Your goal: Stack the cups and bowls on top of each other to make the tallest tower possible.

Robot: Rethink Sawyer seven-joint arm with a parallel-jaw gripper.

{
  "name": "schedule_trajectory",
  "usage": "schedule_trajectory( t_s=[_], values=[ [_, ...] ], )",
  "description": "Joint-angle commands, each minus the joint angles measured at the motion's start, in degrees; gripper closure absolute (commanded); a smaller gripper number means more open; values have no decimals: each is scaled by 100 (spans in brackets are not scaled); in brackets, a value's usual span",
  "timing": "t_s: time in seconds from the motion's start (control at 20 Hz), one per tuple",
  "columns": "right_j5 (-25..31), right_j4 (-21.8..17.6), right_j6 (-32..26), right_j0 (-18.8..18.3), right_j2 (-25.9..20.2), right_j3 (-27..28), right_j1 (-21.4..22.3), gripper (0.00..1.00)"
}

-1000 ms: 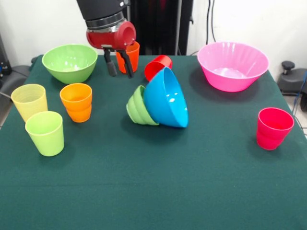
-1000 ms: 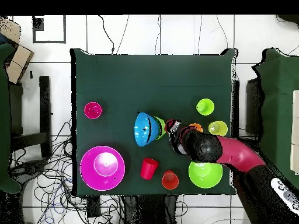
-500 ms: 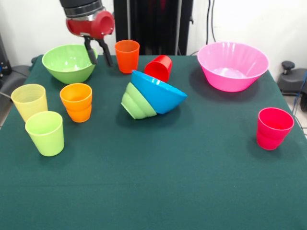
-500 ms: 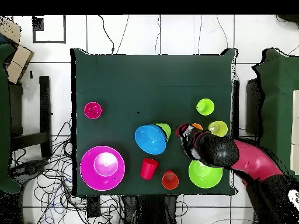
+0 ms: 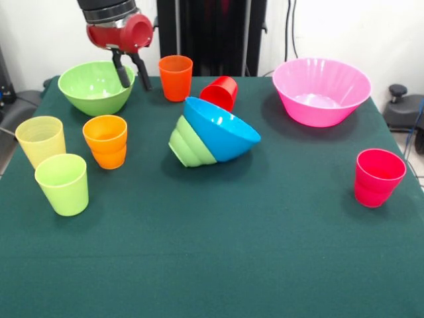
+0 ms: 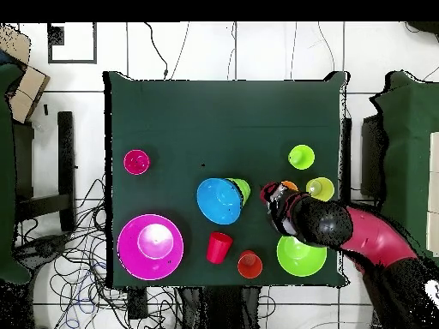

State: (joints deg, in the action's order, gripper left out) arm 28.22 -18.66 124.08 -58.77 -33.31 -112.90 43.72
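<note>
My gripper point(image 5: 132, 74) hangs open and empty above the table's far side, between the large light green bowl point(image 5: 96, 86) and an upright orange cup point(image 5: 175, 77). In the overhead view the gripper point(image 6: 271, 194) sits beside a half-hidden orange cup point(image 6: 290, 184). At mid-table the blue bowl point(image 5: 222, 129) rests tilted against the small light green bowl point(image 5: 187, 143), which lies on its side. A red cup point(image 5: 220, 93) lies on its side behind them. The pink bowl point(image 5: 321, 89) stands upright, far right. No tower stands.
A second orange cup point(image 5: 106, 141), a pale yellow cup point(image 5: 41, 140) and a lime green cup point(image 5: 63, 183) stand upright on the left. A pinkish-red cup point(image 5: 377, 176) stands alone on the right. Cables lie on the floor by the table edge point(image 6: 110, 171).
The blue bowl, first standing on its rim against the small green bowl, has dropped to a lower tilt. My gripper rose and moved from beside them toward the large green bowl.
</note>
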Motion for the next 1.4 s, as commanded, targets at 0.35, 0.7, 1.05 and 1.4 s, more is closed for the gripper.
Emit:
schedule_trajectory(
  t_s=[0.35, 0.7, 1.05, 1.4],
  values=[
    [32, 137, 137, 593, -72, 246, -281, 0],
    [-183, 115, 312, 820, 74, 306, -399, 0],
    [-242, 198, 438, 963, 127, 292, -466, 0],
    [-372, 41, 462, 1187, 442, 413, -621, 0]
  ],
)
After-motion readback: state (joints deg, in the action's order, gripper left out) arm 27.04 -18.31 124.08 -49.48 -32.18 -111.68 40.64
